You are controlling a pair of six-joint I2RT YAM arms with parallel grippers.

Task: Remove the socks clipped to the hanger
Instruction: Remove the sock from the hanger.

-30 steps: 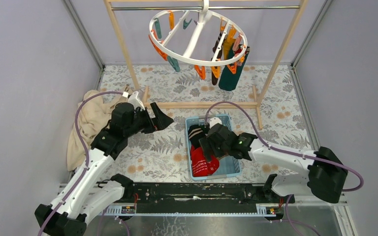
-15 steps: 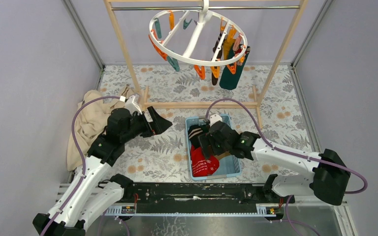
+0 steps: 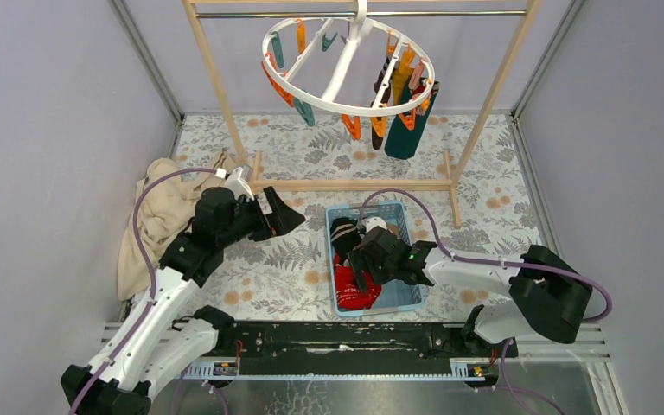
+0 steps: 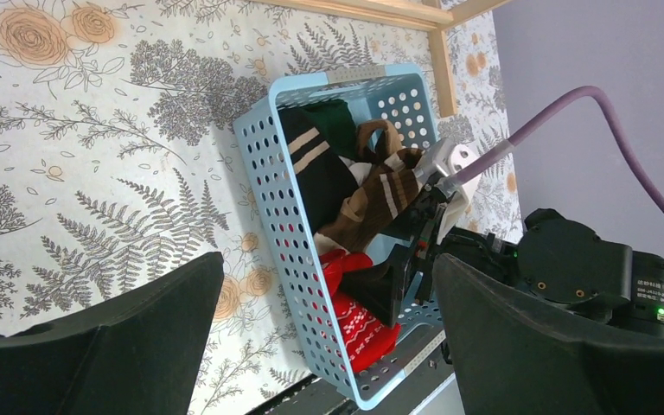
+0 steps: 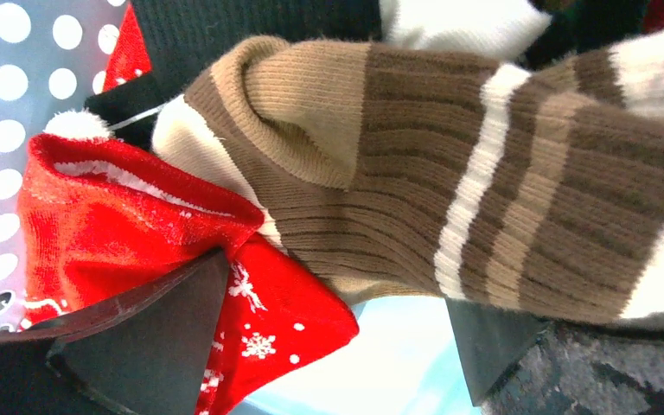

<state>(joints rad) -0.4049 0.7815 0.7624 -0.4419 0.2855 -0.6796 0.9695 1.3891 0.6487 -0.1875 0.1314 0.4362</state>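
Down low, inside the blue basket (image 3: 329, 259): right gripper (image 5: 333, 290), jaws spread wide, nothing pinched. Against its left finger a red snowflake sock (image 5: 121, 207); just ahead of the open fingers a brown striped sock (image 5: 484, 190); at the far end of the pile a black sock with pale stripes (image 4: 316, 169). Left of the basket's far corner, near it and above the flowered table (image 3: 277, 268): left gripper (image 3: 284, 213), likewise spread wide and empty, pointed right. Farther left, a beige cloth (image 3: 156, 225) heaped by the wall. At the far side, a wooden rack (image 3: 216, 86) with the round white hanger (image 3: 342, 73) hooked on its bar; on the hanger's right half a dark green sock (image 3: 406, 131) and a darker sock (image 3: 379, 117) clipped up, orange clips (image 3: 352, 127) dangling along the near rim.
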